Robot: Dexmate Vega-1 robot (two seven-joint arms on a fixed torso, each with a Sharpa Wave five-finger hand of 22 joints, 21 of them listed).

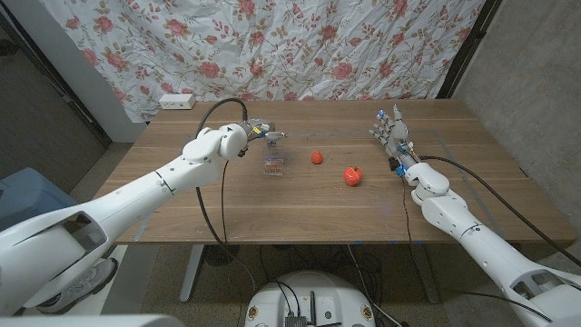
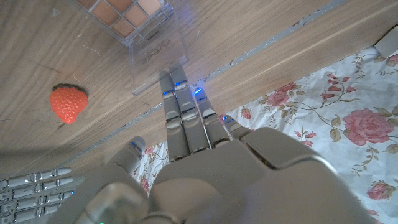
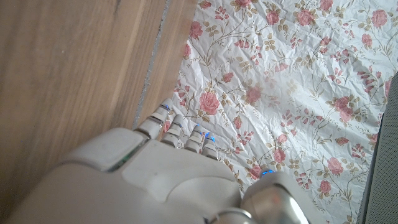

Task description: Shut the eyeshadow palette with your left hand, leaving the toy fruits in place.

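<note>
The eyeshadow palette point(image 1: 272, 165) lies left of the table's middle; its tan pans point(image 2: 127, 12) are uncovered and its clear lid point(image 2: 152, 53) stands open on the side of my left hand. My left hand point(image 1: 259, 134) hovers just behind the palette and holds nothing. Its fingers point(image 2: 180, 106) are partly bent, with the tips at the lid's free edge. A toy strawberry point(image 1: 316, 157) point(image 2: 68, 104) sits right of the palette, and a round red toy fruit point(image 1: 352, 175) lies further right. My right hand point(image 1: 392, 136) stands at the far right, fingers up and empty.
A floral cloth point(image 1: 300, 45) hangs behind the table's far edge point(image 1: 300, 102). A white power strip point(image 1: 176, 101) sits at the back left corner. Bare wood point(image 1: 300, 209) stretches in front of the fruits.
</note>
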